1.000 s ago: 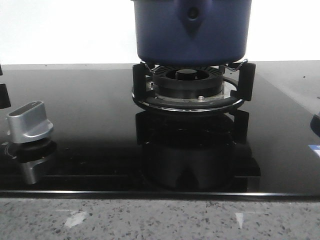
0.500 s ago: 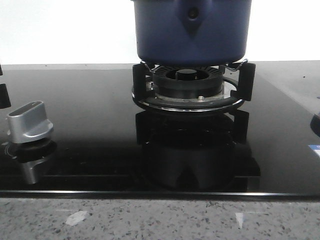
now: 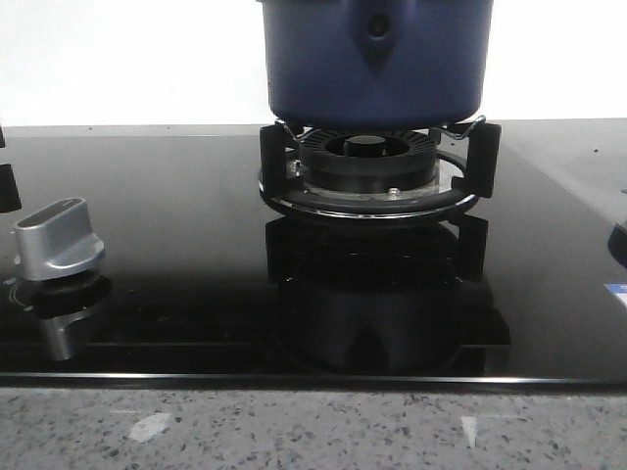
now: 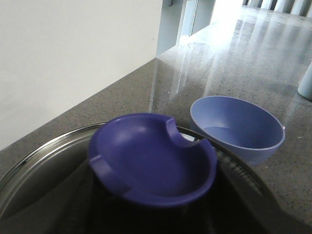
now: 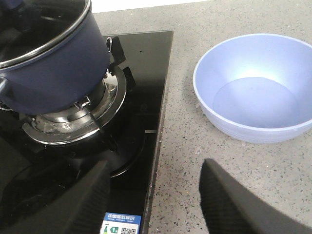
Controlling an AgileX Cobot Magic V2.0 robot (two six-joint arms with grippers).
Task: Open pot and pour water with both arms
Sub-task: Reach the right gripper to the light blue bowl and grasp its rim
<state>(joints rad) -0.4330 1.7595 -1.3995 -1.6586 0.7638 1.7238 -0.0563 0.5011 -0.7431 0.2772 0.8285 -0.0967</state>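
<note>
Pot [image 3: 375, 61] in the upper centre of the front view, top cut off by the frame edge. Dark blue, walls tapering slightly downward, a triangular handle mount with a round rivet facing the camera. Seated on the black grate [image 3: 482, 157] over the burner [image 3: 366, 162], both mirrored in the glossy black hob [image 3: 176, 235] below. Silver knob [image 3: 59, 238] at the left edge of the frame, well apart from the pot. Speckled grey counter [image 3: 313, 431] along the bottom.

From the right wrist: same pot [image 5: 51, 63] on its grate, capped by a glass lid [image 5: 44, 22] with a steel rim. Pale blue bowl [image 5: 256, 85] on the grey counter just beside the hob, apart from the pot. Right gripper [image 5: 156, 200] spread wide, pinching nothing, hanging over the hob edge near a small sticker [image 5: 122, 223], clear of both pot and bowl.

From the left wrist: very close over the lid [image 4: 34, 170], with its dished dark-blue lid knob [image 4: 151, 161] filling the middle. Bowl [image 4: 239, 126] just beyond the lid rim. Left gripper [image 4: 161, 222] only a dark blur beneath the lid knob; cannot tell whether spread, pressed together, or pinching anything.
</note>
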